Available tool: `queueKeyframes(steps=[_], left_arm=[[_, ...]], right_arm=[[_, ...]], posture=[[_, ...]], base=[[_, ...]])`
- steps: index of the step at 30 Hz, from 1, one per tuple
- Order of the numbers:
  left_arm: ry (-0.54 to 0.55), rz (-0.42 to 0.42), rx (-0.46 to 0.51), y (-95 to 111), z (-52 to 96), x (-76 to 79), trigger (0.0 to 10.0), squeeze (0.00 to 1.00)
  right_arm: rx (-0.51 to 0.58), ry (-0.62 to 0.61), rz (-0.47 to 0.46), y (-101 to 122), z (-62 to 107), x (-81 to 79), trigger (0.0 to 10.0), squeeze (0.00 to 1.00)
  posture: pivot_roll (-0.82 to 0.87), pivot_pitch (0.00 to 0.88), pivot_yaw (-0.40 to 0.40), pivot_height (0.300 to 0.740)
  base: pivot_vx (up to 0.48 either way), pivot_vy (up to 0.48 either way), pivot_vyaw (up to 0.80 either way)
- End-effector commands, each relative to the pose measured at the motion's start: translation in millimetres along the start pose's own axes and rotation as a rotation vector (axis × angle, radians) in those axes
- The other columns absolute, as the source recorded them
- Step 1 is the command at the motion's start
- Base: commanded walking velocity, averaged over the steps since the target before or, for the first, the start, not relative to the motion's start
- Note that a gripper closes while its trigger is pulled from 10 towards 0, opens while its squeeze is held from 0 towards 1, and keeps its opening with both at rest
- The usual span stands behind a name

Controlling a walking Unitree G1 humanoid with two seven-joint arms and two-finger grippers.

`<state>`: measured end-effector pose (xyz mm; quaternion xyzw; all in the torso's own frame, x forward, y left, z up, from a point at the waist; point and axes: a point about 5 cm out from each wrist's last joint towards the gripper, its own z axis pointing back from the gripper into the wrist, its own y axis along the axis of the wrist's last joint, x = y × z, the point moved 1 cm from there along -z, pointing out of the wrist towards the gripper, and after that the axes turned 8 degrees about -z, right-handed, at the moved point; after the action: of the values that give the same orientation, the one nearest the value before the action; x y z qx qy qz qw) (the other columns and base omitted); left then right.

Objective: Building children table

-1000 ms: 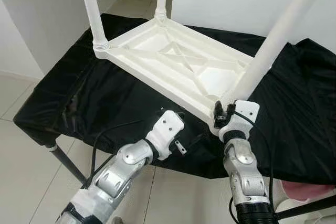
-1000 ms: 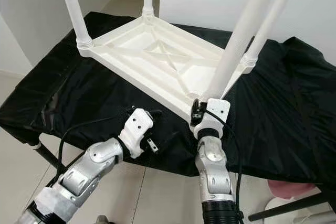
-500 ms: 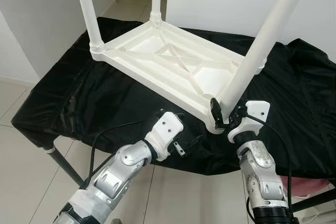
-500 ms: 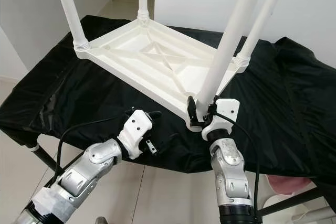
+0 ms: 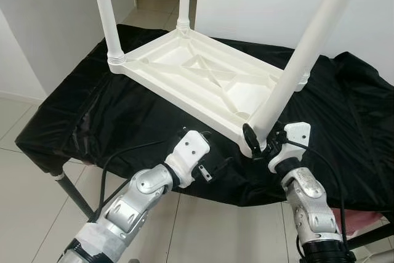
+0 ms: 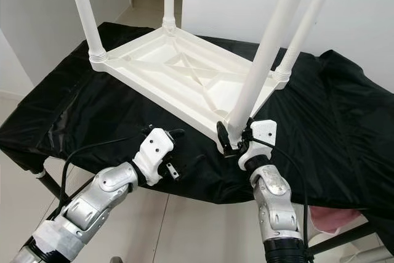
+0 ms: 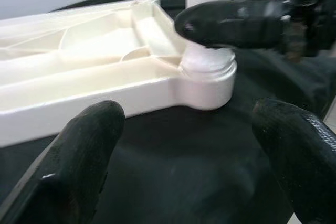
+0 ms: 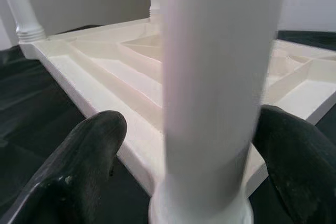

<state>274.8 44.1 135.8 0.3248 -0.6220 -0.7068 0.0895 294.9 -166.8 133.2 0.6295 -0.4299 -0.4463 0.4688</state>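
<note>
All four legs (image 6: 266, 60) stood in the upturned top (image 5: 203, 81); right gripper (image 6: 233, 141) straddled the last, unclamped; left gripper (image 5: 212, 165) gaped.

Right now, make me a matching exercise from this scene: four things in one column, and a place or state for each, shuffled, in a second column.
1. upside-down white plastic table
2. right hand
3. left hand
4. black cloth

A. open, apart from the table, over the cloth's front edge
B. lies top-down, four legs up
C. fingers either side of the nearest leg's base
D. drapes the work surface

Pairs: 1-B, 2-C, 3-A, 4-D
</note>
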Motion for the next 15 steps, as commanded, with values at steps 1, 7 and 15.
queueKeyframes(steps=[1, 7, 15], left_arm=[[-0.078, 0.003, 0.015, -0.6, 5.3, -1.3, 10.0, 0.00], [-0.051, -0.014, -0.002, -3.6, 7.7, -13.8, 10.0, 0.00], [0.000, -0.077, -0.043, -11.5, 11.5, -49.7, 10.0, 0.00]], right_arm=[[0.020, -0.041, 0.015, -0.2, 6.8, 1.7, 10.0, 0.00], [0.024, -0.075, -0.006, -3.8, 14.2, 1.0, 10.0, 0.00], [0.001, -0.090, -0.001, -13.3, 34.4, -6.1, 10.0, 0.00]], posture=[[0.00, 0.000, -0.062, 0.740], [-0.01, 0.000, -0.054, 0.740], [-0.04, 0.022, -0.036, 0.740]], base=[[0.000, 0.000, 0.00], [0.000, 0.000, 0.00], [0.000, 0.000, 0.00]])
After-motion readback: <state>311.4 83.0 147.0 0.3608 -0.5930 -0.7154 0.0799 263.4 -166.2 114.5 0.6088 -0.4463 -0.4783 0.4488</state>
